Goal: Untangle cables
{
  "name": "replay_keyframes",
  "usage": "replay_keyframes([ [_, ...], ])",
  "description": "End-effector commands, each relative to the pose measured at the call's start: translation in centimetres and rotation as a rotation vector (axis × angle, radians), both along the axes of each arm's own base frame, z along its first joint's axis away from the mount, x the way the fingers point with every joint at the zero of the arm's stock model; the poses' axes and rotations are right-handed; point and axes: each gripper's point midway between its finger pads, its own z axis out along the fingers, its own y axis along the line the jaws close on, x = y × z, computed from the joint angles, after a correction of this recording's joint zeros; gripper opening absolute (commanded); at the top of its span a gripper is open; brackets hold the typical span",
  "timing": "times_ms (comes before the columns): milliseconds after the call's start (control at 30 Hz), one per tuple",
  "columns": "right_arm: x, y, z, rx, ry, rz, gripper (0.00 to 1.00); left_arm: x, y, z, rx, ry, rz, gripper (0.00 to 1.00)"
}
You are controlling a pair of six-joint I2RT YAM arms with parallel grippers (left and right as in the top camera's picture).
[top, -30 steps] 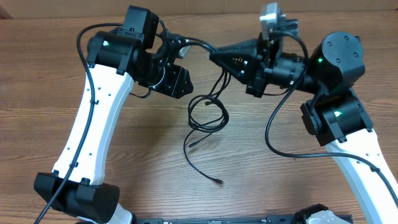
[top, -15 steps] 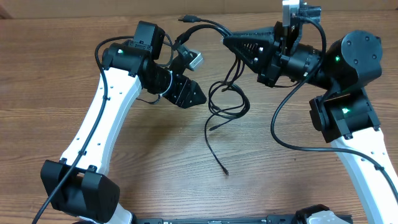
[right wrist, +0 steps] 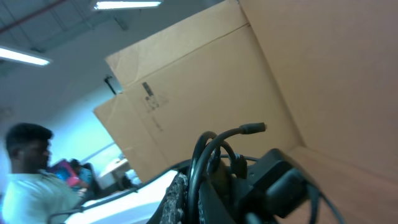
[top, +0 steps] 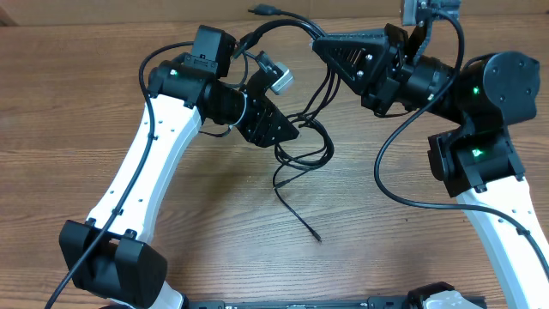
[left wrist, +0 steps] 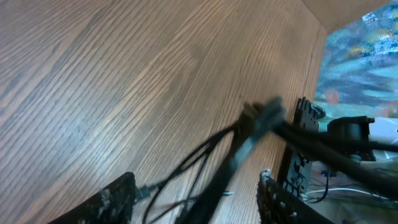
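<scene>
The right gripper [top: 317, 45] is clamped on the upper ends of the cables [top: 300, 163], apparently raised so the strands hang from it to the table [top: 214, 223] and the loops loosen. Near the right gripper, the left gripper [left wrist: 196, 198] stands with jaws apart around several strands, pinching none, probably to comb them free.

In the left wrist view the thin black cables [left wrist: 208, 152] are smeared by blur, so single strands and plug ends cannot be told apart. The bottom edge cuts off the dark fingers of the left gripper [left wrist: 199, 202]. Overhead, the cables' upper run disappears behind the right gripper [top: 319, 45], and the top edge crops the grey wrist camera [top: 429, 10] above it.
</scene>
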Motion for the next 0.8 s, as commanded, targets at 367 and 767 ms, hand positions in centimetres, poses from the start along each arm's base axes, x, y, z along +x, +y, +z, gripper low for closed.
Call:
replay_keyframes([
  [367, -1.3, 0.1, 1.0, 0.059, 0.120, 0.079, 0.04, -0.6, -0.7, -0.7, -0.013, 0.009, -0.032, 0.04],
  [767, 3.0, -4.4, -2.1, -0.034, 0.137, -0.115, 0.04, -0.2, 3.3, -2.5, 0.106, 0.103, 0.085, 0.05],
])
